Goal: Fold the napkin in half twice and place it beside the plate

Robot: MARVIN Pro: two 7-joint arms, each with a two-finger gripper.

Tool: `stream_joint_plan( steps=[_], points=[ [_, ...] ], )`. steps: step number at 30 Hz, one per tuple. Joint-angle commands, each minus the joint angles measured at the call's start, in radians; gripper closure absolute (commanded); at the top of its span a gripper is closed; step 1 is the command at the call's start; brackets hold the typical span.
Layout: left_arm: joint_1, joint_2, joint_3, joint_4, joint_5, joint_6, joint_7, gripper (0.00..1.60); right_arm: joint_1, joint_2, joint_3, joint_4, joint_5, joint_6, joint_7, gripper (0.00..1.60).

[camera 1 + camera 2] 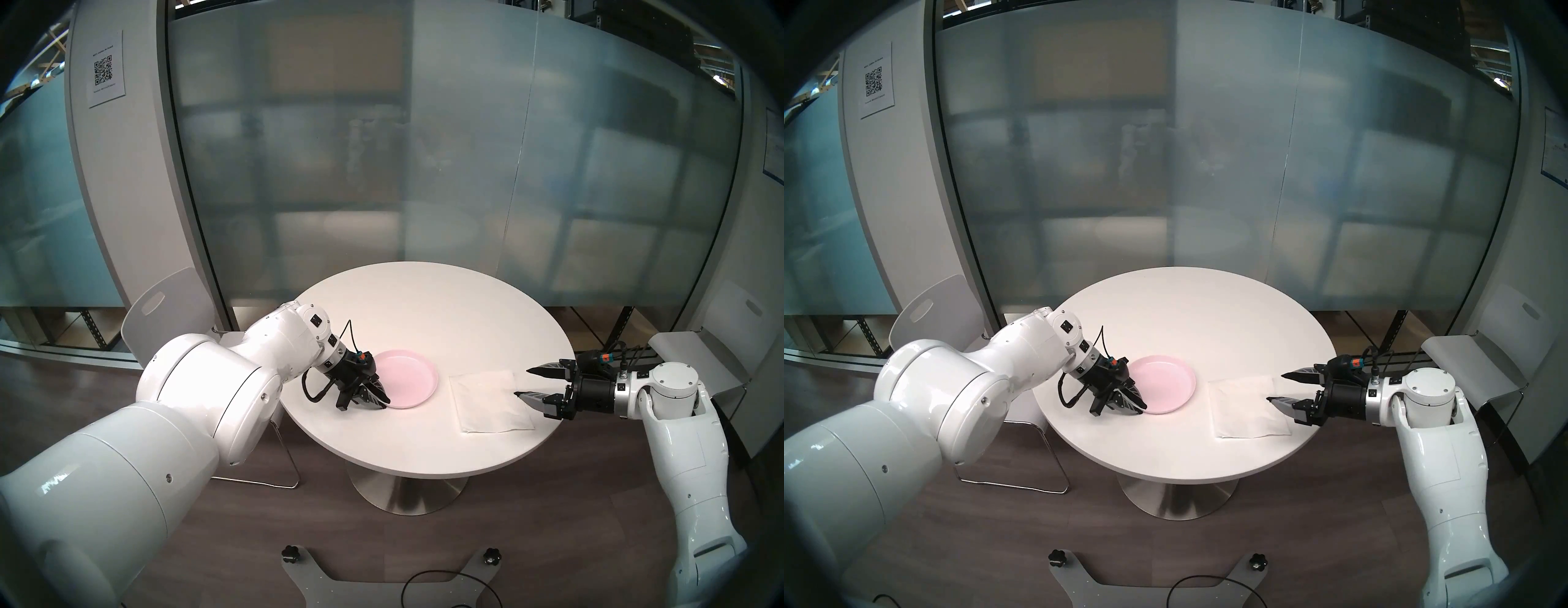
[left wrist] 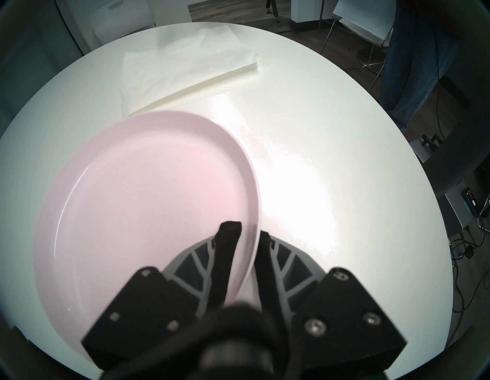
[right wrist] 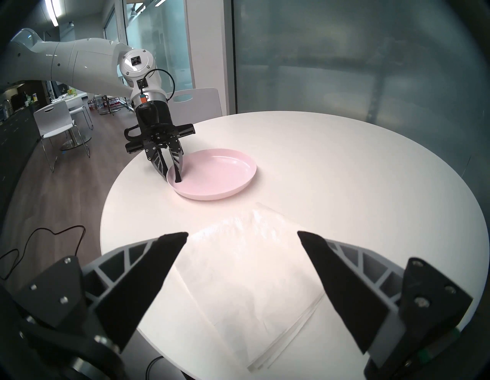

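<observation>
The pale pink plate (image 1: pixel 407 378) (image 1: pixel 1166 382) (image 3: pixel 217 175) rests left of centre on the round white table (image 1: pixel 424 305). My left gripper (image 1: pixel 384 398) (image 1: pixel 1142 405) (image 2: pixel 248 230) (image 3: pixel 171 178) is shut on the plate's (image 2: pixel 145 199) near left rim, one finger inside and one outside. The white napkin (image 1: pixel 488 401) (image 1: pixel 1246 407) (image 2: pixel 185 61) (image 3: pixel 246 265) lies flat right of the plate as a folded rectangle with layered edges. My right gripper (image 1: pixel 522 382) (image 1: pixel 1276 387) (image 3: pixel 241 234) hovers open over the napkin's right edge, holding nothing.
A white chair (image 1: pixel 169 305) stands behind the left arm, and another white chair (image 1: pixel 695 361) stands right of the table. A frosted glass wall (image 1: pixel 424 170) runs behind. A person's jeans-clad legs (image 2: pixel 413 66) show past the table edge in the left wrist view.
</observation>
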Motion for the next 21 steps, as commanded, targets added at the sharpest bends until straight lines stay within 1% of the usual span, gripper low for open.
stream_joint_plan(
  steps=[1,3,4,5,6,9,10,12,15,16,21],
  points=[
    [0.037,-0.008,0.009,0.003,0.003,-0.004,-0.085,0.75,0.017,-0.001,0.001,-0.009,0.003,-0.001,-0.001,0.0],
    [0.037,-0.008,0.009,0.003,0.003,-0.004,-0.085,0.75,0.017,-0.001,0.001,-0.009,0.003,-0.001,-0.001,0.0],
    [0.035,-0.006,0.009,0.003,0.003,-0.006,-0.082,0.6,0.017,-0.001,0.001,-0.009,0.003,-0.001,-0.001,0.0],
    [0.032,-0.004,0.009,0.003,0.002,-0.008,-0.079,0.58,0.017,-0.002,0.001,-0.009,0.003,-0.001,-0.001,0.0],
    [0.03,-0.003,0.009,0.003,0.002,-0.01,-0.076,0.43,0.018,-0.002,0.0,-0.009,0.002,-0.001,-0.001,0.0],
    [0.026,0.0,0.009,0.003,0.0,-0.017,-0.064,0.36,0.019,-0.003,0.0,-0.009,0.001,-0.002,0.0,0.0],
    [0.025,0.001,0.009,0.003,-0.001,-0.019,-0.061,0.3,0.019,-0.004,-0.001,-0.009,0.0,-0.002,0.0,0.0],
    [0.022,0.004,0.009,0.003,-0.001,-0.022,-0.056,0.24,0.02,-0.004,-0.001,-0.008,-0.001,-0.002,0.0,0.0],
    [0.016,0.008,0.01,0.003,-0.002,-0.03,-0.046,0.25,0.021,-0.007,-0.002,-0.008,-0.002,-0.003,0.001,0.0],
    [0.012,0.013,0.01,0.003,-0.002,-0.033,-0.041,0.29,0.022,-0.008,-0.002,-0.008,-0.003,-0.004,0.001,0.0],
    [0.012,0.013,0.01,0.003,-0.002,-0.033,-0.041,0.29,0.022,-0.008,-0.002,-0.008,-0.003,-0.004,0.001,0.0]
  ],
)
